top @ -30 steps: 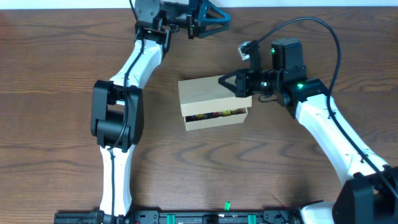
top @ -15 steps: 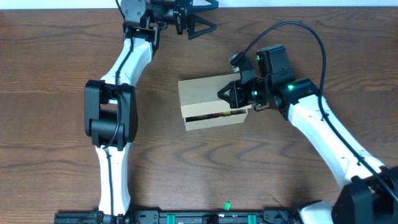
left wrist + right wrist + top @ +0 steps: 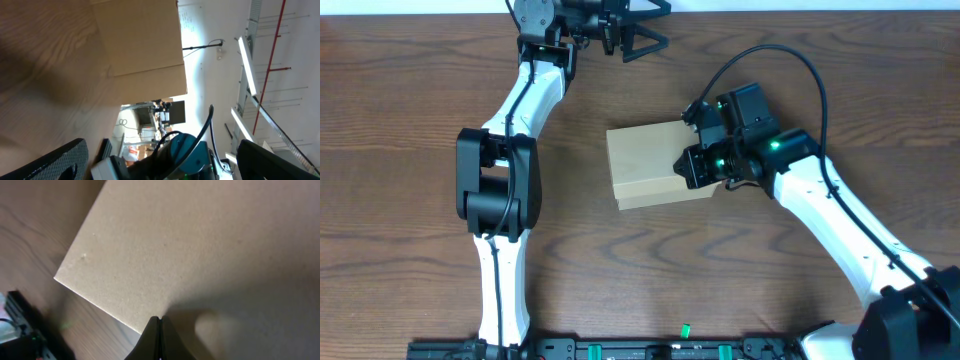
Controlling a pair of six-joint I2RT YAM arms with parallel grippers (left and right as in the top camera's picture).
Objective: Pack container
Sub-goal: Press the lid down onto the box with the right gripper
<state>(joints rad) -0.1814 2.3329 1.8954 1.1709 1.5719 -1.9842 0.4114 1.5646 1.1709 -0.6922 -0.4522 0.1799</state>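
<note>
Now | matte tan cardboard container (image 3: 642,165) flat-lidded | right gripper (image 3: 686,167) pinched closed | left gripper (image 3: 664,25) wide

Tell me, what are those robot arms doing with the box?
The right gripper, pinched shut, is on top of the cardboard box near its right edge, and seems to be pressing the lid down. The lid lies flat, so the box looks closed. The left gripper is open and empty, far off at the back edge of the table.
</note>
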